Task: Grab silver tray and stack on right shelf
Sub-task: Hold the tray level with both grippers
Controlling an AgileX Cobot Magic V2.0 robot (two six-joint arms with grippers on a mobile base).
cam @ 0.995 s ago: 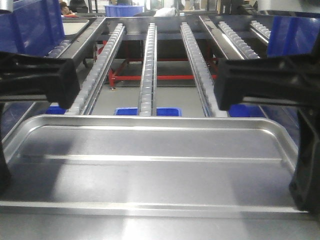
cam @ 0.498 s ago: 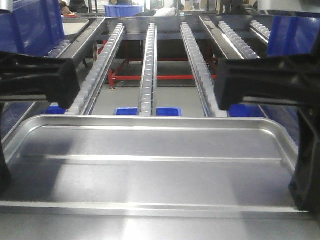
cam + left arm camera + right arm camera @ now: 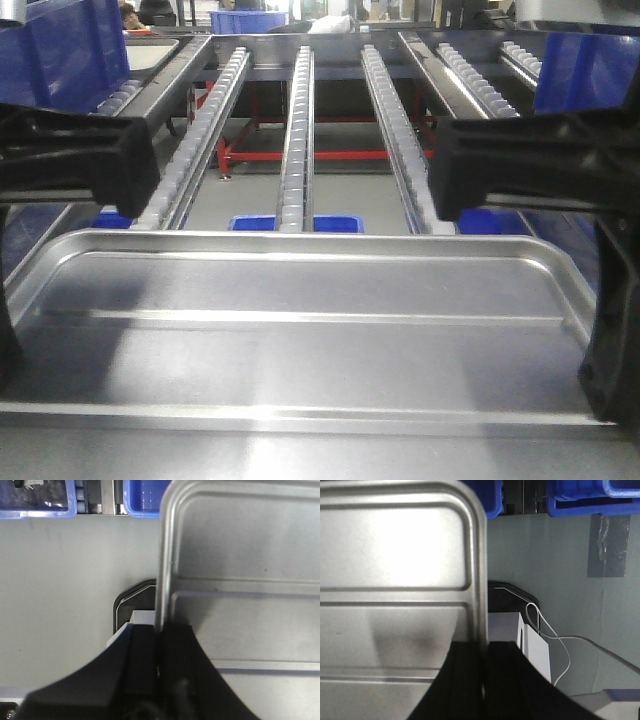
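Observation:
The silver tray (image 3: 300,290) hangs level in front of me, shiny, with two long ridges across its base. My left gripper (image 3: 160,635) is shut on the tray's left rim (image 3: 162,570). On the opposite rim (image 3: 479,580), my right gripper (image 3: 484,647) is shut too. In the front view both black arms (image 3: 80,160) (image 3: 530,165) flank the tray. Straight ahead, beyond the tray's far rim, lies the right shelf (image 3: 297,130), a steel rack level with rows of small white rollers. Its front bar is hidden behind the tray and arms.
Blue bins stand on neighbouring racks at the upper left (image 3: 70,50) and upper right (image 3: 590,65). More blue bins (image 3: 295,222) sit on the floor under the rack, in front of a red frame (image 3: 330,155). A white box with a cable (image 3: 535,650) lies below the right gripper.

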